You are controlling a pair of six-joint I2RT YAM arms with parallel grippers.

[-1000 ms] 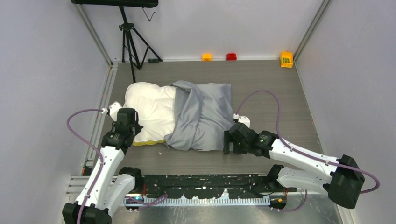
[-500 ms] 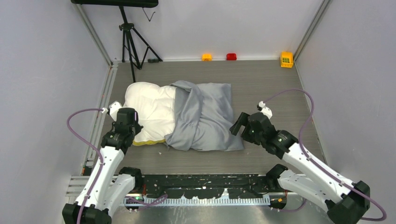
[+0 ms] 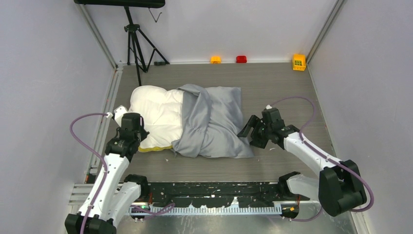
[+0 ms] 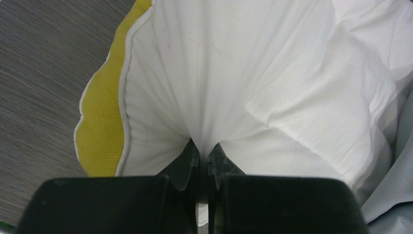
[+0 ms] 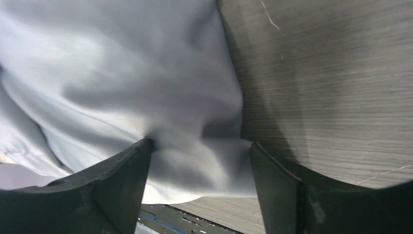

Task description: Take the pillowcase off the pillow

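The pillow (image 3: 156,111) lies on the grey table, its white quilted left half bare with a yellow edge (image 3: 155,147) at the front. The grey-blue pillowcase (image 3: 214,124) covers its right half, bunched at the middle. My left gripper (image 3: 138,134) is shut on a pinch of the pillow's white fabric (image 4: 203,144) near the yellow edge (image 4: 100,131). My right gripper (image 3: 247,131) is open at the pillowcase's right edge. In the right wrist view its fingers (image 5: 124,178) straddle the grey cloth (image 5: 195,156), one on the cloth, one over the table.
A black tripod (image 3: 136,36) stands at the back left. Small orange (image 3: 215,59), red (image 3: 241,59) and yellow (image 3: 298,61) blocks line the back wall. Grey walls close in left, right and back. A black rail (image 3: 209,195) runs along the near edge.
My right arm swung from the pillowcase's front right corner up along its right edge and now sits against the cloth with jaws open. The left gripper and pillow have not moved.
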